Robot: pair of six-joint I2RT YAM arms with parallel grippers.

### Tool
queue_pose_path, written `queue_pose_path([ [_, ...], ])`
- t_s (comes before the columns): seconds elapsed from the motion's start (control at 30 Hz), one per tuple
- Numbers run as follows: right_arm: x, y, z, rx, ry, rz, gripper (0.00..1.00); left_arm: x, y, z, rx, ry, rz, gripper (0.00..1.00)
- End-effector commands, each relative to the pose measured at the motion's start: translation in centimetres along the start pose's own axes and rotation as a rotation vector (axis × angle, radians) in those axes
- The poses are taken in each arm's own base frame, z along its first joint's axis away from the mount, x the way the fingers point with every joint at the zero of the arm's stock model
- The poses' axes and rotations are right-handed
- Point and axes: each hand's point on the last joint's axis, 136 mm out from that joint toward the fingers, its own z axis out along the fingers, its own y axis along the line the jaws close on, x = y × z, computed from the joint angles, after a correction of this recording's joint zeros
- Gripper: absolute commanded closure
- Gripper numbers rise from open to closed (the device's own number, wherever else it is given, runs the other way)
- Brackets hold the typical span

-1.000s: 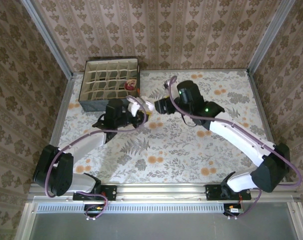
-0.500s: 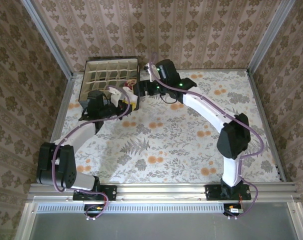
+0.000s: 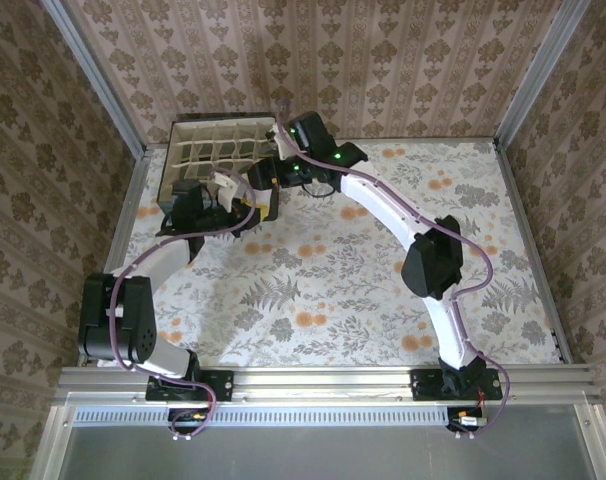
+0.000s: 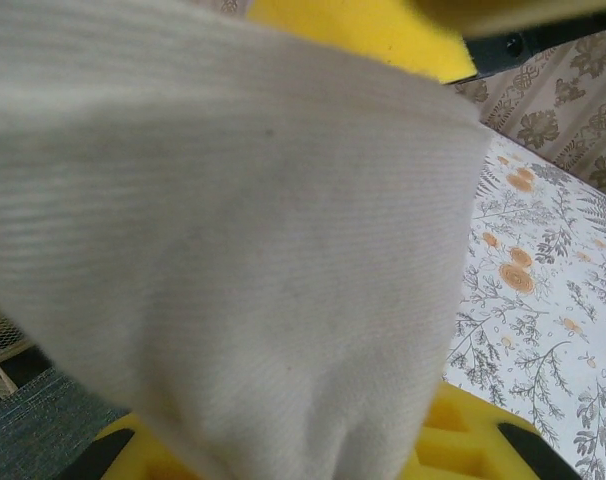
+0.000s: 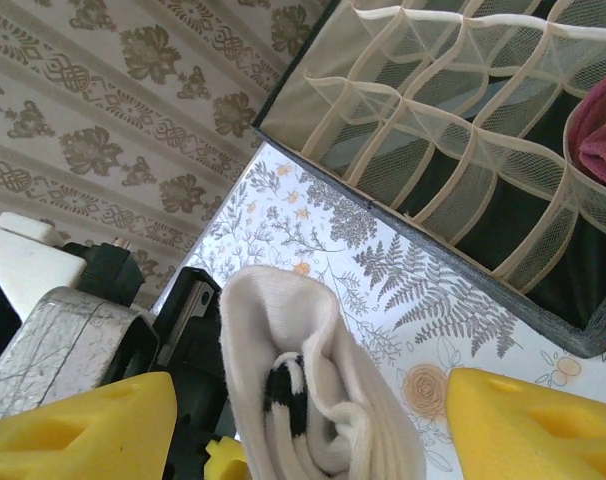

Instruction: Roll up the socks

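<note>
Right wrist view: my right claw (image 5: 308,430) is standing open, jaws clear of the bundled cream sock (image 5: 323,350) between them. My left claw (image 4: 383,240) is gripping that sock. Maroon sock (image 5: 598,130) is lying in the box (image 5: 423,215) ahead.

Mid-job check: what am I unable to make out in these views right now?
- Left wrist: the cream sock sits against the lens, blurred, and hides whatever lies under it.
- Top: that sock is too small to tell which organizer cell it is over.
- Right wrist: the maroon sock is cut off by the right edge; rolled or not, cannot tell.
</note>
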Motion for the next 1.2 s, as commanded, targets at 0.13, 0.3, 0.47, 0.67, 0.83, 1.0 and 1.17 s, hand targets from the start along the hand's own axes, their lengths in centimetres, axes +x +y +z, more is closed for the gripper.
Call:
queue_pose_path([
  [0.13, 2.6, -0.9, 2.4, -0.017, 0.101, 0.046, 0.28, -3.3, -1.1, 0.1, 0.088, -0.086, 0.102, 0.95],
  [0.3, 2.6, -0.6, 3.0, -0.062, 0.105, 0.062, 0.3, -3.9, -1.4, 0.0, 0.119, -0.123, 0.111, 0.95],
  [0.47, 2.5, -1.0, 3.0, -0.054, 0.098, 0.068, 0.54, -3.7, -1.1, 0.1, 0.113, -0.111, 0.107, 0.95],
  [0.67, 1.4, -1.0, 2.1, -0.03, 0.063, 0.039, 0.4, -2.5, -0.6, 0.3, 0.082, -0.044, 0.106, 0.95],
  [0.83, 1.6, -1.3, 1.7, -0.016, 0.081, 0.036, 0.42, -2.1, -0.3, 0.1, 0.056, -0.005, 0.126, 0.95],
  [1.0, 2.6, -0.9, 2.1, -0.016, 0.109, 0.024, 0.79, -1.9, -0.2, 0.1, 0.04, 0.011, 0.139, 0.95],
  [1.17, 1.8, -1.2, 1.6, 0.019, 0.075, -0.016, 0.99, -1.4, 0.4, 0.0, -0.001, 0.04, 0.139, 0.7],
])
